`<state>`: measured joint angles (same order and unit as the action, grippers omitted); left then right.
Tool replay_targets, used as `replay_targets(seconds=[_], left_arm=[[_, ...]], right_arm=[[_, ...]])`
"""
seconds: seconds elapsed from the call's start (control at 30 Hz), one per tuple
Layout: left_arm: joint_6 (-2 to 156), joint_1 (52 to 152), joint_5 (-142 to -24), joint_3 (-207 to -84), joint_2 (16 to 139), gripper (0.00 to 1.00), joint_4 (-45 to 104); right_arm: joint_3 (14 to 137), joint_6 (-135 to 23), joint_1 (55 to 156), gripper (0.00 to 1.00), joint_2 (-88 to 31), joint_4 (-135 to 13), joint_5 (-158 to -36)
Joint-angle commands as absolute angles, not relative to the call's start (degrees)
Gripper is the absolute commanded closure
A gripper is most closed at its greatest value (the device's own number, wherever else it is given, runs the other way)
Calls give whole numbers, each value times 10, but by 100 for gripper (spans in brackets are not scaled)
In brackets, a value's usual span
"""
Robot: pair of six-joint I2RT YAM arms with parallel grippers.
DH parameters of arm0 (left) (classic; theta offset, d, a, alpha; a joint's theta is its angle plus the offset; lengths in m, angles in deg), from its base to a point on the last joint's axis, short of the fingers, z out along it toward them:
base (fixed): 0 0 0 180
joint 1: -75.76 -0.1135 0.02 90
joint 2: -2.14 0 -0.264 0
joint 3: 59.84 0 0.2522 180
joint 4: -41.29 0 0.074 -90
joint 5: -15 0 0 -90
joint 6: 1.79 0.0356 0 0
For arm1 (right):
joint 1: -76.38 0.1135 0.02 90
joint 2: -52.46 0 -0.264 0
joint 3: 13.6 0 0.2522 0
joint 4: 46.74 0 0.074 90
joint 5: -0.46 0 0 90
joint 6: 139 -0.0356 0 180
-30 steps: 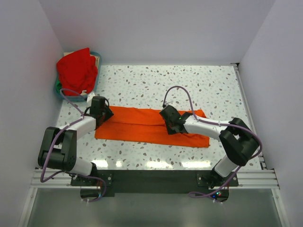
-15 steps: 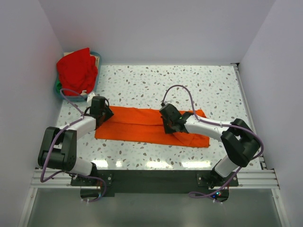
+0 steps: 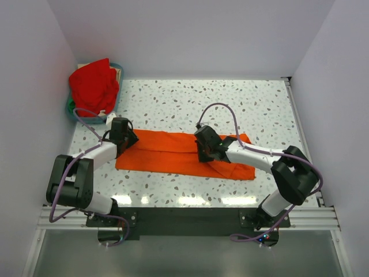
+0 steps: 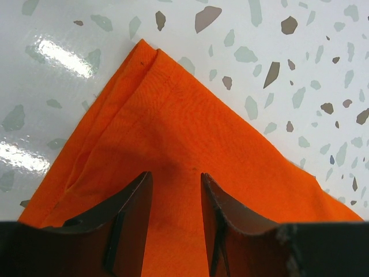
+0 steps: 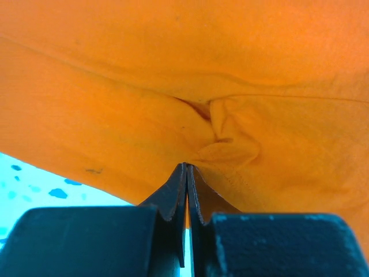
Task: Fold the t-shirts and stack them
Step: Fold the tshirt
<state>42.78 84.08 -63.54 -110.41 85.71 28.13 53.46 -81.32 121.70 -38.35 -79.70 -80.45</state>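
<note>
There are two t-shirts and two arms. A soft orange t-shirt (image 3: 167, 153), folded into one long band, lies flat across the near half of the white speckled table (image 3: 173, 104), stretching from left to right between the arms. A crumpled red t-shirt (image 3: 93, 85) is heaped in the one blue-green plastic basket (image 3: 118, 86), which stands at the far left corner of the table, well apart from the orange one.

The left gripper (image 3: 130, 139) sits at the left end of the orange band. In the left wrist view its two dark fingers (image 4: 135, 202) stand apart with bare orange cloth between them. The tips are low over the fabric near a hemmed corner and clasp nothing; whether they touch the cloth cannot be told.

The right gripper (image 3: 203, 154) is over the middle-right part of the same band. In the right wrist view its two fingers are pressed together. One small gathered pucker of orange cloth sits right at their tips, so it appears to pinch a bit of the orange t-shirt. To the right of this gripper, the far edge of the band looks rumpled rather than straight.
</note>
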Motion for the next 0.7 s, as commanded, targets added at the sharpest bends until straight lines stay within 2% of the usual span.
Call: replay_targets(seconds=[0.0, 0.17, 0.23, 0.33, 0.37, 0.47, 0.6, 0.67], left_arm=[[429, 838, -636, -1100, 846, 56, 305], [431, 838, -635, -1097, 837, 55, 302], [433, 838, -635, -1095, 834, 55, 301], [433, 838, -638, -1095, 830, 51, 302], [431, 838, -640, -1094, 827, 50, 302], [431, 838, -643, -1093, 820, 48, 303], [432, 839, -656, -1093, 805, 47, 305], [432, 843, -660, -1091, 796, 47, 309]], right_arm=[[546, -828, 1217, 98, -354, -768, -824], [552, -830, 1218, 98, -358, -761, -842], [548, -828, 1217, 95, -354, -766, -840], [545, -821, 1217, 68, -334, -784, -828], [540, -822, 1216, 52, -323, -786, -822], [519, -827, 1201, 36, -267, -797, -800], [495, -828, 1130, 36, -200, -826, -793], [487, -822, 1048, 36, -177, -834, -820]])
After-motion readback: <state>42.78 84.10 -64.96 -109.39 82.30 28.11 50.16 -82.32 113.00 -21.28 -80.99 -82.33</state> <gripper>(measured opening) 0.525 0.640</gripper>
